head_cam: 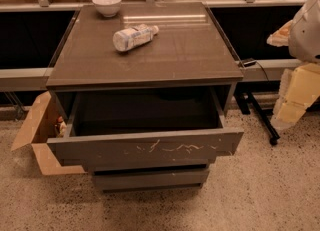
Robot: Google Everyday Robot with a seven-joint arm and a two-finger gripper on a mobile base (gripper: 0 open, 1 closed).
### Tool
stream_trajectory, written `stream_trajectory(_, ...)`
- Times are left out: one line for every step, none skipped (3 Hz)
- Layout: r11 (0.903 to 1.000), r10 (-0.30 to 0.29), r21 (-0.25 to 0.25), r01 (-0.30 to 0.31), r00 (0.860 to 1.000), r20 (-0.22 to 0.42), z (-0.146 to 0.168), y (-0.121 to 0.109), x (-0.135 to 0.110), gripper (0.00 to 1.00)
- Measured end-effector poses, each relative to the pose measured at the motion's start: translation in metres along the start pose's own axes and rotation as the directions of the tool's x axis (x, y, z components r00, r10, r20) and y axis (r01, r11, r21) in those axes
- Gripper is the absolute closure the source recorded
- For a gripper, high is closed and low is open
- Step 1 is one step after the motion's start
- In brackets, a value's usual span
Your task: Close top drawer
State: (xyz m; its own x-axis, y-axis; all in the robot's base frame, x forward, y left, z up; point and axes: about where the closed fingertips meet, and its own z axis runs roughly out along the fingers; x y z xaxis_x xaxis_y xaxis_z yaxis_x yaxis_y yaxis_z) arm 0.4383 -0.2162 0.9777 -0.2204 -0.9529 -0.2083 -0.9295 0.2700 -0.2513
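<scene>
The fingers (302,92) of the gripper (289,115) stand apart and grip nothing, right of the pulled-out drawer (145,147); its inside is dark.

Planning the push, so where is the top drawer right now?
In the camera view, the top drawer juts out open from the cabinet, below the bottle and bowl on top. The gripper hangs at the picture's right edge.

No text readable, bottle label (131,38) on worktop (190,55) illegible, end effector (294,100) at right edge unmarked
</scene>
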Motion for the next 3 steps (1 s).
stream_trajectory(1.0, -0.004, 0.002, 0.004, 1.0, 0.009, 0.002, 0.001, -0.002, 0.0)
stream_trajectory(0.9991, -0.01, -0.041, 0.013, 0.998, 0.059, 0.031, 0.012, -0.006, 0.0)
stream_trajectory(0.9886, -0.006, -0.148, 0.028, 0.99, 0.143, 0.091, 0.037, -0.017, 0.0)
